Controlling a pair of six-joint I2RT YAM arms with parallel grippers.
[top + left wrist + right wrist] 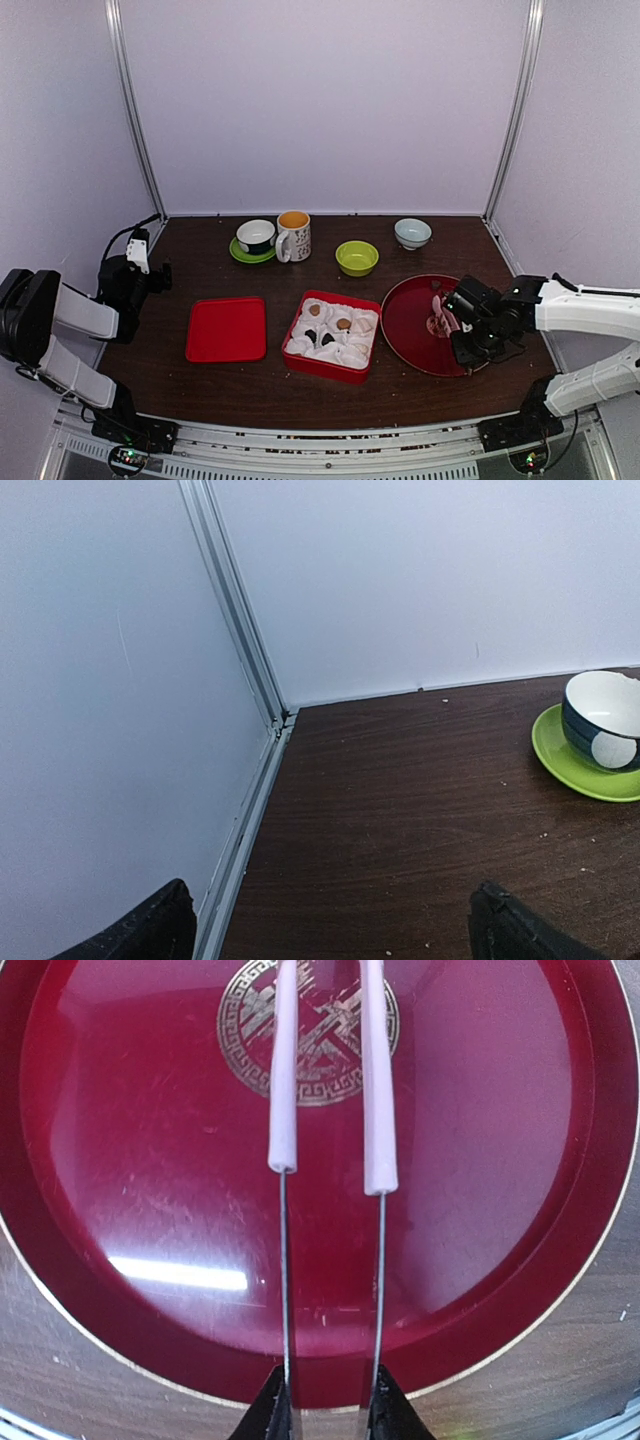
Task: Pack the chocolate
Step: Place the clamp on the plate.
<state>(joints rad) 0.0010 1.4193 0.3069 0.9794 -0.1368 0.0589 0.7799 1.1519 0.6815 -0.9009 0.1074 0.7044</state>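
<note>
Several chocolates (343, 323) sit in the white paper cups (352, 352) of the red box (300, 362) at the middle of the worktop (200, 385). Tan ones lie toward its far side and a dark one nearer the middle; whether every cup is filled is too small to tell. The right tool (328, 1410) is clamped on the two thin metal legs of the pink-sleeved tongs (375, 1080). Their sleeved ends reach side by side, a little apart, over the round red plate (480, 1160) just right of the box. Nothing is caught between them, and the wrist view shows no sweet on the part of the plate it covers. Whether the ends touch the plate cannot be told. The step looks like either seeking a last piece or laying the tongs down. In both cases the grip on the wires should stay firm so that the legs do not twist, and the descent should be slow and level. For a pick, straddle the sweet and squeeze lightly, since so small a piece could squirt out. Then lift it over the box rim into a free cup. The left tool (335, 935) stands wide open and holds nothing, off at the left edge. It seems best placed to fetch the red lid (226, 328) lying just left of the box.
</note>
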